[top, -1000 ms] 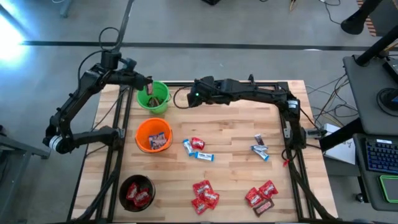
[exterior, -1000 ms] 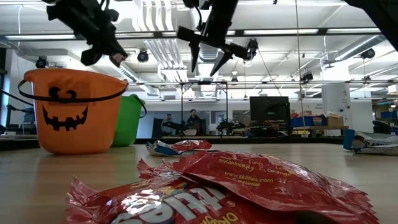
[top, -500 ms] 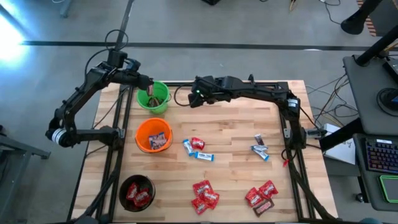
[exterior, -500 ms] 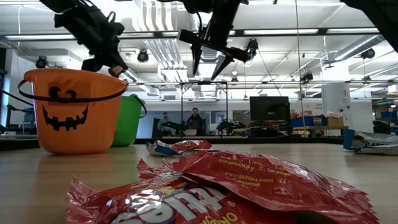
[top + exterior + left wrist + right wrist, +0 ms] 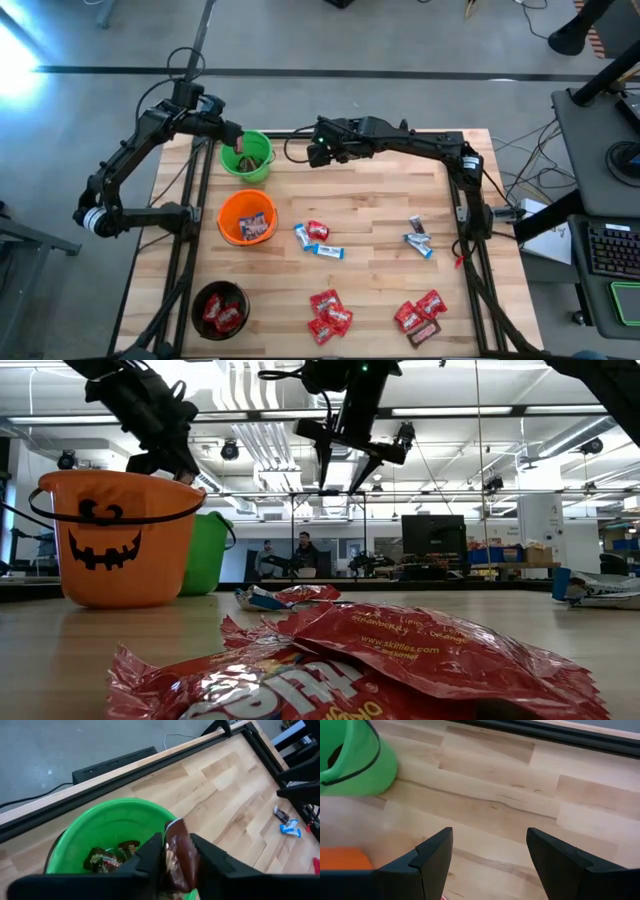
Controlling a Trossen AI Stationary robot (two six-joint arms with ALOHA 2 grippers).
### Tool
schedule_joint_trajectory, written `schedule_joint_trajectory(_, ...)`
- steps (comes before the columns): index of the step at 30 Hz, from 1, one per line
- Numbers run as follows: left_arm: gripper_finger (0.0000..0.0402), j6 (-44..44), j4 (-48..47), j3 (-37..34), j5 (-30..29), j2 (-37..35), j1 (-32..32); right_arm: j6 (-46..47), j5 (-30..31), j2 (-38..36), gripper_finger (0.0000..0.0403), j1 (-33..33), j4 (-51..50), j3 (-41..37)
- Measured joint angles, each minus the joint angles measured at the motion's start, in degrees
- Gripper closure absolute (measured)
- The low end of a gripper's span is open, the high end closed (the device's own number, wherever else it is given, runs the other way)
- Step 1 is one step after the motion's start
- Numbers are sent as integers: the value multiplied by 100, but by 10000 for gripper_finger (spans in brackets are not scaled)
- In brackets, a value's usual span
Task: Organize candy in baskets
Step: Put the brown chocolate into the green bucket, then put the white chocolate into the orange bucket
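My left gripper (image 5: 239, 149) hangs over the bright green basket (image 5: 248, 158) at the table's far left, opening around a dark brown candy (image 5: 178, 856). More brown candy (image 5: 111, 856) lies on the green basket's floor. My right gripper (image 5: 313, 156) hovers open and empty above bare wood just right of the green basket. Nearer along the left side stand the orange basket (image 5: 246, 217) and the black basket (image 5: 220, 307), each with candy inside. Loose red candy (image 5: 329, 313) and blue-and-white candy (image 5: 318, 241) lie on the table. My left gripper still has the brown candy between its two fingers (image 5: 154, 854), which lie on the wrapper's two flat sides. The wrapper's free end (image 5: 175, 826) sticks out past the fingertips. The fingers slant down over the basket, and the candy is clear of the basket.
A second red pile (image 5: 420, 312) and a few blue-and-white and dark pieces (image 5: 418, 238) lie at the near right. A big red wrapper (image 5: 390, 650) fills the low view's foreground. Black frame rails (image 5: 470, 200) run along the table's sides. Bare wood lies in the middle.
My left gripper has sunk and tipped down toward the green basket's mouth with the brown candy, then begun to open. My right gripper, still open, has drifted a little toward the table's right.
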Motion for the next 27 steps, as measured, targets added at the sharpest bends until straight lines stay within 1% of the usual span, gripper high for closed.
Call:
schedule_joint_trajectory(7, 260, -8, -51, 2, -1, 40, 0, -20, -47, 0, 156, -2, 8, -15)
schedule_joint_trajectory(10, 244, -2, -89, 2, 5, 43, 0, -65, -115, 0, 156, 3, 10, -15)
schedule_joint_trajectory(12, 238, 16, -130, 2, 117, 43, -1, -69, -319, 0, 156, 2, 10, -15)
schedule_joint_trajectory(14, 236, 11, -154, 2, 634, 41, 0, -113, -711, 0, 156, 1, 10, -15)
schedule_joint_trajectory(16, 237, 4, -161, 2, 1422, 28, -2, -133, -1042, 0, 156, 27, -14, -18)
schedule_joint_trajectory(18, 239, 1, -186, 4, 2049, -1, -25, -187, -1231, 0, 156, 95, -128, -19)
schedule_joint_trajectory(20, 242, 13, -226, 4, 2474, -25, -53, -373, -1378, 0, 156, 207, -275, -19)
schedule_joint_trajectory(22, 245, 16, -272, 4, 2707, -57, -63, -607, -1550, 0, 156, 362, -452, -19)
schedule_joint_trajectory(24, 248, 16, -334, 4, 2733, -123, -72, -755, -1713, 0, 156, 549, -603, -21)
schedule_joint_trajectory(27, 251, 16, -424, 4, 2722, -241, -99, -802, -1734, 0, 156, 879, -718, -31)
